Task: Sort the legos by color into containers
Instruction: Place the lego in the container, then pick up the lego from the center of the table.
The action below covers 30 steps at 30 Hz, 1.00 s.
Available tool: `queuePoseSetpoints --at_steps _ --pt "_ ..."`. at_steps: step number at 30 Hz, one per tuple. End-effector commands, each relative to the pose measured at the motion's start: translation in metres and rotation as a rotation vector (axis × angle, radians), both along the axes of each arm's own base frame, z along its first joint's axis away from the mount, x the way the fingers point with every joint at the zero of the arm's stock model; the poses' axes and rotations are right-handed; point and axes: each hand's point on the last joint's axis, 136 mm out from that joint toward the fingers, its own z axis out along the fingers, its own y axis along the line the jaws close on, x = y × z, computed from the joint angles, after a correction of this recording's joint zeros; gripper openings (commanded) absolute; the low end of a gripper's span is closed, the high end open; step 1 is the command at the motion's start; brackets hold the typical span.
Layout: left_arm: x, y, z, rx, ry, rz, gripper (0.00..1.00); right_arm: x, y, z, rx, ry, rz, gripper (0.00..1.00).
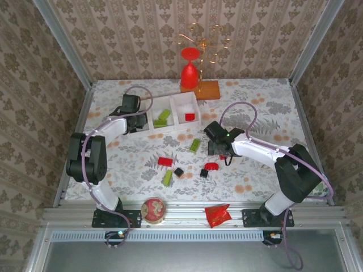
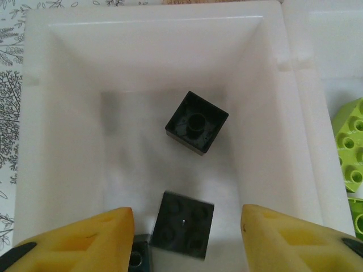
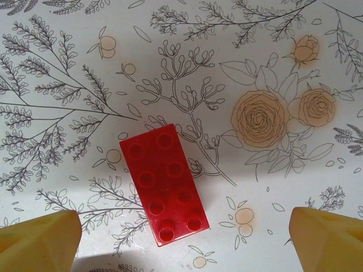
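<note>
The left arm [image 1: 108, 131] and the right arm [image 1: 258, 148] are built alike: glossy white links between bulky black joint housings, each on a black base plate [image 1: 108, 218]. A pale purple cable [image 1: 238, 103] loops along each arm. A small green light [image 1: 228, 135] glows near the right wrist. The left gripper [image 2: 187, 243] and the right gripper [image 3: 181, 243] have blunt, wedge-shaped yellow fingers [image 2: 85, 243]. The left ones show shallow moulded recesses and dark inserts at their outer edges.

Red lego [image 3: 164, 186] flat on floral cloth [image 3: 272, 68]; right claw [image 3: 185, 235] spread wide
</note>
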Motion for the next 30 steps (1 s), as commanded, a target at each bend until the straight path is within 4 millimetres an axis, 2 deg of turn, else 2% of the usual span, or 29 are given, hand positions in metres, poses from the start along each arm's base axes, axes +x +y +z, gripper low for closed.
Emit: queuePoseSetpoints --at_steps 1,7,13,18,23,30 --pt "0.005 0.001 0.009 -0.017 -0.021 0.003 0.56 0.007 0.005 0.001 0.024 0.005 0.018 0.94" --pt "0.000 -0.002 0.022 -0.051 -0.043 0.000 0.59 0.007 0.008 -0.005 0.048 0.030 0.042 0.88" --pt "-0.011 -0.002 0.044 -0.084 -0.086 0.013 0.66 0.005 0.010 -0.014 0.060 0.064 0.073 0.81" --pt "-0.028 0.002 0.062 -0.109 -0.125 0.025 0.80 0.004 0.011 -0.022 0.058 0.090 0.086 0.76" --pt "-0.049 0.009 0.079 -0.121 -0.171 0.048 1.00 0.005 0.013 -0.029 0.072 0.113 0.101 0.71" --pt "-0.078 0.016 0.088 -0.133 -0.200 0.076 1.00 0.006 0.010 -0.037 0.067 0.132 0.100 0.67"
